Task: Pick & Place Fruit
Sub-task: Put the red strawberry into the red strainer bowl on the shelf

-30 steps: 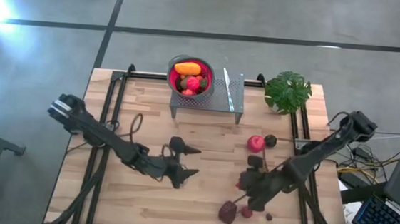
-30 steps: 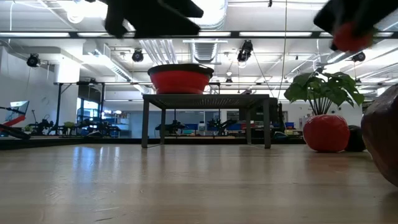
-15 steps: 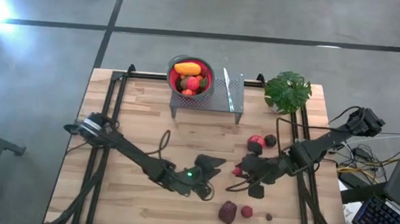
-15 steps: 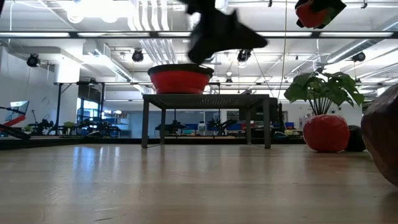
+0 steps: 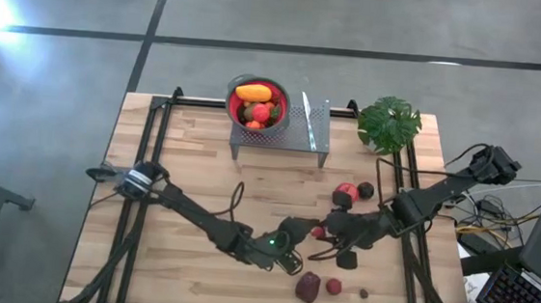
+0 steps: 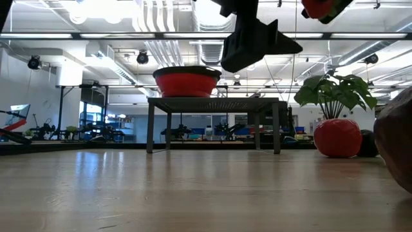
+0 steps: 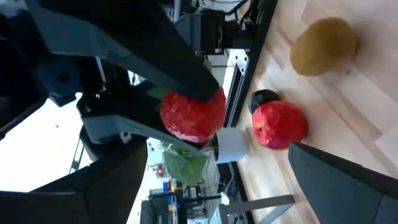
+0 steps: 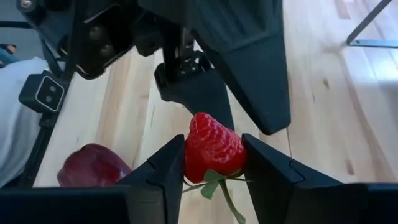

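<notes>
My right gripper is shut on a red strawberry, held above the table's middle right. My left gripper reaches in from the left and stands open just left of it, its fingers apart and touching nothing. In the left wrist view the strawberry hangs ahead. A red apple, a small dark fruit and a kiwi lie on the table beyond. A dark maroon fruit and a small red fruit lie near the front edge. The red bowl holds several fruits. My right gripper pinches the strawberry's two opposite sides between its two fingers. The green leaf end points back toward the wrist, the pointed tip away. The fingers slant down from the table's right. The strawberry is lifted clear of the table.
The bowl stands on a low metal stand at the far middle, with a knife beside it. A potted plant stands at the far right. Bare wood lies to the left.
My left gripper has swept toward the table's right edge, up to the right gripper, rolling as it went and staying open. My right gripper has risen from the front fruits with the strawberry, away from the near edge, then held still.
</notes>
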